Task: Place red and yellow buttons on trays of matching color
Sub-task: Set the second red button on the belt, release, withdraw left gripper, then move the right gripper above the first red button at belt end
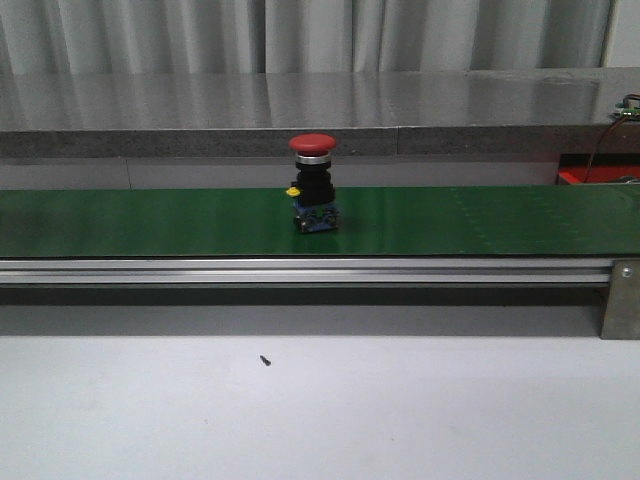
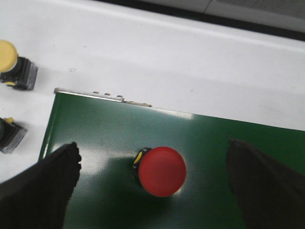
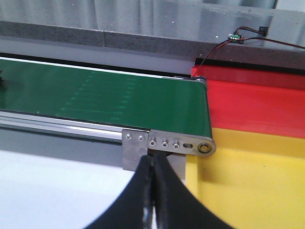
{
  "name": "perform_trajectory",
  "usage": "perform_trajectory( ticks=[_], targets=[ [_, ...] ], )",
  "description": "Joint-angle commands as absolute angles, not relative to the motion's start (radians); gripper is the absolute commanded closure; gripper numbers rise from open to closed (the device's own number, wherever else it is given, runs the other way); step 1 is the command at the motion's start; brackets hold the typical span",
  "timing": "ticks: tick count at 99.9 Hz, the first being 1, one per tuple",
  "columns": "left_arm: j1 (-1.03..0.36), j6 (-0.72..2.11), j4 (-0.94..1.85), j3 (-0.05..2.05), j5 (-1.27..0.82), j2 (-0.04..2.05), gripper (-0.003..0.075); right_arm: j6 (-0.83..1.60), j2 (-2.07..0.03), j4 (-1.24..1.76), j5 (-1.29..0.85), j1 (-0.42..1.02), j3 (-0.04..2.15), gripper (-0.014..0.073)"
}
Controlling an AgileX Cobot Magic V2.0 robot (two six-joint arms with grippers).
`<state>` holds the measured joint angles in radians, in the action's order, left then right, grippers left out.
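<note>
On the green conveyor belt [image 1: 120, 222], near its middle: red button [image 1: 313, 144] standing upright on its black body, not yet gripped

Above another red button, near the belt's left end, left tool [image 2: 152, 186] spread wide, one dark finger [image 2: 43, 191] to either side of the red cap in the left wrist view, both well clear of it, nothing held

Off to the belt's far end, right tool [image 3: 151, 200] pinched together with fingertips touching, empty, aimed toward the belt's end roller [image 3: 205, 148]

Beyond that roller: red tray [image 3: 257, 95] behind, yellow tray [image 3: 248, 191] in front, side by side; no button visible in either as far as the right wrist view shows

Beside the belt's other end, on the white worktop [image 2: 190, 57]: yellow button [image 2: 12, 64] and, near it, a second part [image 2: 9, 133] cut off at the frame edge, cap colour impossible to tell

Judged progress: early, no sorted button on show; left to do: close on each red button, lift, carry to the red tray, then likely the same for yellow into the yellow tray
</note>
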<state>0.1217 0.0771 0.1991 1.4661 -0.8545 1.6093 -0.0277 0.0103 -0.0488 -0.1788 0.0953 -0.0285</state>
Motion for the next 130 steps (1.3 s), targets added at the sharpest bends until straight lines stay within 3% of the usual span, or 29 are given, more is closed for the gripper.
perform_trajectory(
  ticks=[1, 27, 69, 81, 97, 118, 130],
  targets=[
    [0.095, 0.096, 0.239, 1.495, -0.821, 1.512, 0.011, -0.027, 0.029, -0.065, -0.1, 0.094, -0.011, 0.069],
    [0.003, 0.147, 0.24, 1.348, -0.709, 1.321, 0.0111, -0.027, 0.029, -0.065, -0.1, 0.094, -0.011, 0.069],
    [-0.032, 0.147, 0.24, 0.766, -0.34, 0.893, 0.0115, -0.027, 0.029, -0.065, -0.099, 0.093, -0.011, 0.069],
    [-0.032, 0.147, 0.238, 0.637, -0.316, 0.783, 0.0153, -0.027, 0.029, -0.065, -0.093, 0.093, -0.011, 0.069],
    [-0.032, 0.147, 0.236, 0.512, -0.264, 0.675, 0.0309, -0.027, 0.029, -0.065, -0.024, 0.093, -0.011, 0.069],
    [-0.032, 0.147, 0.241, 0.485, -0.24, 0.606, 0.0727, -0.027, 0.029, -0.034, 0.02, 0.093, 0.015, 0.069],
    [-0.032, 0.147, 0.241, 0.485, -0.236, 0.606, 0.074, -0.027, 0.007, 0.015, -0.015, 0.093, 0.082, 0.069]
  ],
)
